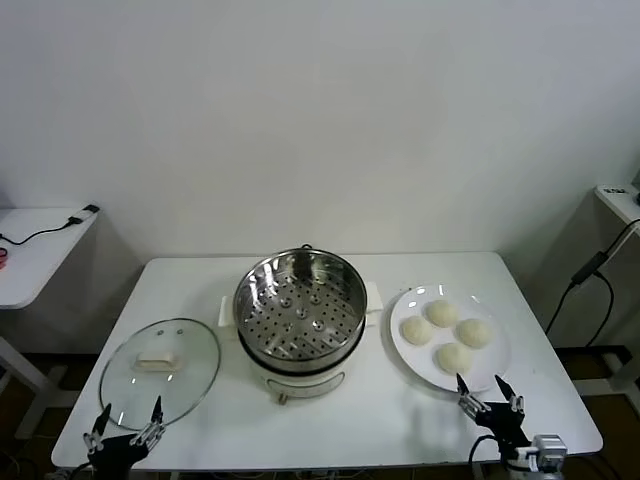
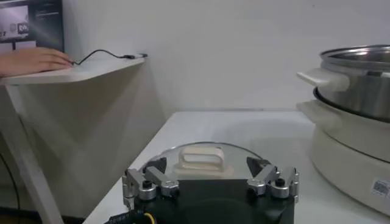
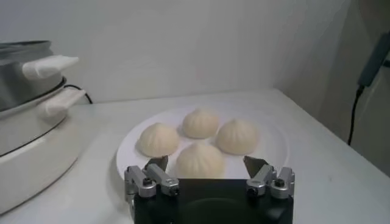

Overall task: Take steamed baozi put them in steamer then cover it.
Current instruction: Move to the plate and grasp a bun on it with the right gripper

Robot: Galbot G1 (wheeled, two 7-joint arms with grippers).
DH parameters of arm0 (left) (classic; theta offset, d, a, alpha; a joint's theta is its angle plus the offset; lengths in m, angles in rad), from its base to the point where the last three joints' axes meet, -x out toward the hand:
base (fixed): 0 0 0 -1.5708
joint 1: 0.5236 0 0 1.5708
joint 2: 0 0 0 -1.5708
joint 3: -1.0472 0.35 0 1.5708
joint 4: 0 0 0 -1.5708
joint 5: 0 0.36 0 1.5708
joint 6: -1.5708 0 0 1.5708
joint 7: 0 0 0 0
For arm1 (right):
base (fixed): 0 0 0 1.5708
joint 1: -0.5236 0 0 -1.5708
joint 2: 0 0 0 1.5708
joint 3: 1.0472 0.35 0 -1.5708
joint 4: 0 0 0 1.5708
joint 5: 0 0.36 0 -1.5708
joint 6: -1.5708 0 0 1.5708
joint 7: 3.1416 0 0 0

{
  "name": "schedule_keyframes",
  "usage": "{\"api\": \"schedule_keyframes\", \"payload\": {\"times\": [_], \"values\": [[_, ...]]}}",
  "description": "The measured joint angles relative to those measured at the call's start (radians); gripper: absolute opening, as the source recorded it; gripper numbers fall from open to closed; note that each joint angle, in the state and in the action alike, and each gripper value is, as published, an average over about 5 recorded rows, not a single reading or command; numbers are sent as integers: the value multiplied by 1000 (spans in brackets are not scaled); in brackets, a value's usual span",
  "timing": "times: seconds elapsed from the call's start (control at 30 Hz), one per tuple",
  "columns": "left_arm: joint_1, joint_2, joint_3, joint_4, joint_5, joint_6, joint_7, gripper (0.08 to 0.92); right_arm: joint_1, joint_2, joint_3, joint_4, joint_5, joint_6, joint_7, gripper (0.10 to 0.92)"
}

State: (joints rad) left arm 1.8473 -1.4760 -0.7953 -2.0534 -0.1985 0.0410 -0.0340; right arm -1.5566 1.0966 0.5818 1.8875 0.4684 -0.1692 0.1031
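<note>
Left gripper [image 1: 127, 420]: low at the table's near left corner, just in front of the glass lid; jaws spread wide, holding nothing, fingertips pointing toward the lid.
Glass lid [image 1: 160, 372]: lying flat on the white table [image 1: 330, 420], left of the steamer and apart from it; its cream handle [image 2: 201, 159] faces up, seen just past the left fingers [image 2: 154, 176] in the left wrist view.
Steamer [image 1: 300, 318]: in the table's middle, uncovered; shiny steel pot on a white base with white side handles. The perforated tray inside holds no buns.
White plate [image 1: 497, 375]: right of the steamer, near it but not touching.
Steamed baozi [image 1: 450, 333]: all four sit on the plate in a close cluster, pleated tops up; the nearest bun [image 3: 199, 159] lies just beyond the right gripper in the right wrist view.
Right gripper [image 1: 492, 396]: low at the table's near right edge, by the plate's near rim; jaws spread wide, empty, touching no bun.
Side table [image 1: 35, 250]: white, off to the left, with a black cable on it.
</note>
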Motion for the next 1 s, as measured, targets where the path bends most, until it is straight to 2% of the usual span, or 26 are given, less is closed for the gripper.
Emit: {"api": "schedule_keyframes", "payload": {"times": [0.2,0.37,0.5,0.67,0.87,1.0], "values": [[-1,0,6,-2,8,-1,1,823,194,-85,-47,-62,-19,-70,-26,823],[-1,-1,11,-6,12,-6,-1,823,449,-227,-182,-170,-75,-118,-155,823],[-1,-2,12,-6,16,-12,-2,823,680,-353,-355,-277,-141,-114,-336,823],[-3,-3,13,0,20,-18,-2,823,994,-458,-619,-436,-221,-30,-609,823],[-6,-7,16,12,27,-22,-2,823,1382,-499,-1002,-622,-270,90,-919,823],[-6,-8,18,20,31,-27,-2,823,1607,-483,-1261,-720,-277,133,-1061,823]]}}
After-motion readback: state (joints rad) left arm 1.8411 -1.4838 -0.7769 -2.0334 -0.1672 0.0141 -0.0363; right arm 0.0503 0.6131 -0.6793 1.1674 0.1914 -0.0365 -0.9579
